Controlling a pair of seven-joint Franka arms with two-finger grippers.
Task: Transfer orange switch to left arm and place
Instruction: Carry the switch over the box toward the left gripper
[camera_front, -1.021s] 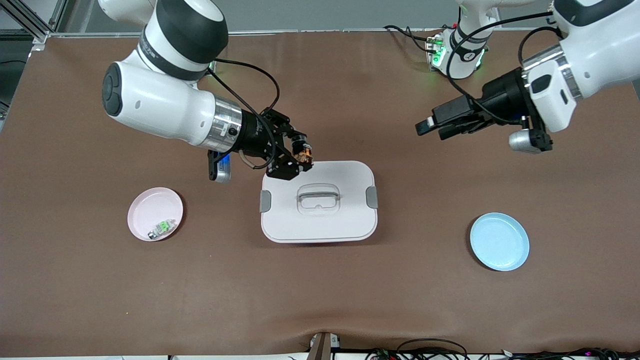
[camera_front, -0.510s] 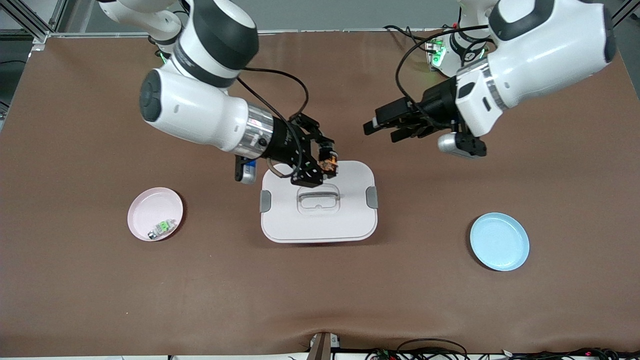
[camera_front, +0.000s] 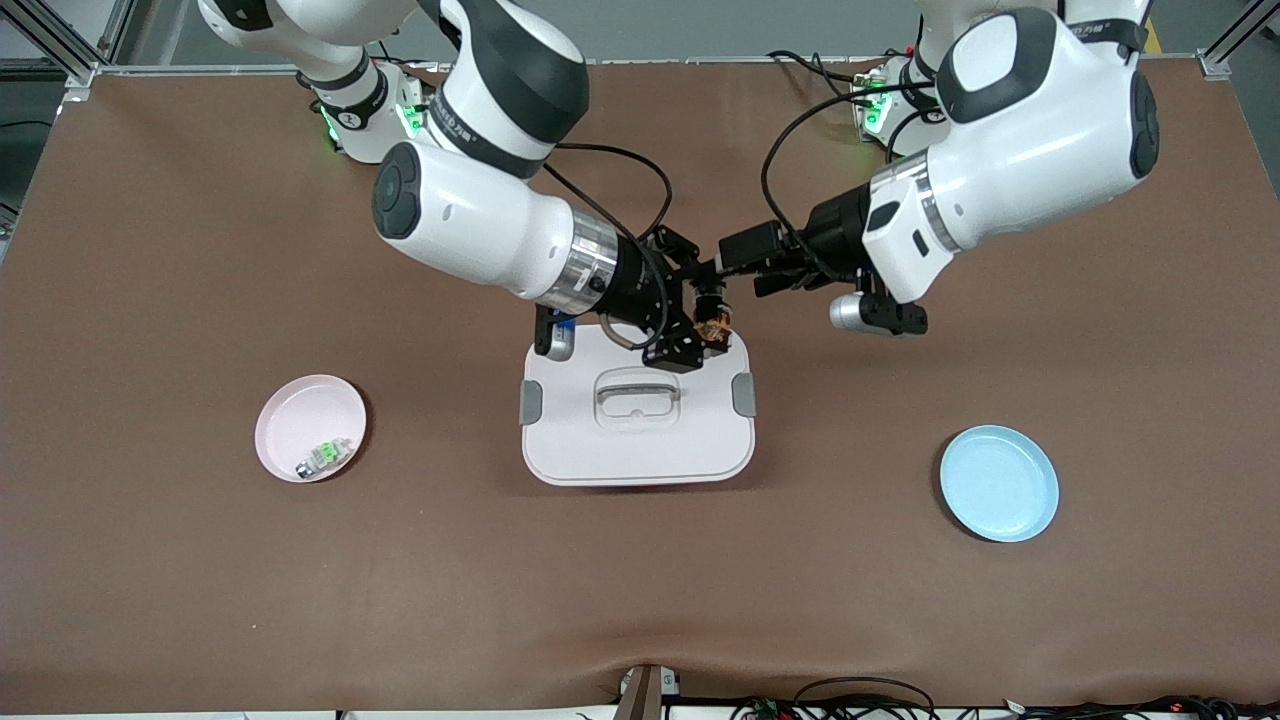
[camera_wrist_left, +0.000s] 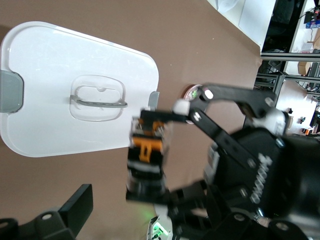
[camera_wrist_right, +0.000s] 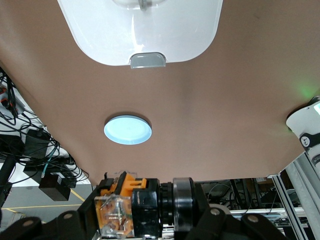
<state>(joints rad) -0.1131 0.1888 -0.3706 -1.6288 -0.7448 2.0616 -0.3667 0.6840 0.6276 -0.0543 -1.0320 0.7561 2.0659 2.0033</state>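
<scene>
The orange switch (camera_front: 712, 320), a small black cylinder with an orange and clear end, is held in the air by my right gripper (camera_front: 702, 312), which is shut on it. In the right wrist view the switch (camera_wrist_right: 134, 207) fills the space between the jaws. It hangs over the corner of the white box (camera_front: 640, 445) toward the left arm's end. My left gripper (camera_front: 740, 270) stands open just beside the switch, without touching it. In the left wrist view the switch (camera_wrist_left: 146, 156) shows close ahead, with the box (camera_wrist_left: 60, 125) below it.
A pink plate (camera_front: 290, 410) with a green and clear small part (camera_front: 322, 456) lies toward the right arm's end. A blue plate (camera_front: 1000, 483) lies toward the left arm's end and also shows as the blue plate (camera_wrist_right: 127, 130). The box has a clear handle (camera_front: 638, 398) and grey latches.
My right gripper has carried the switch along the box's edge toward the left arm's end. My left gripper has swung in toward it and stayed open.
</scene>
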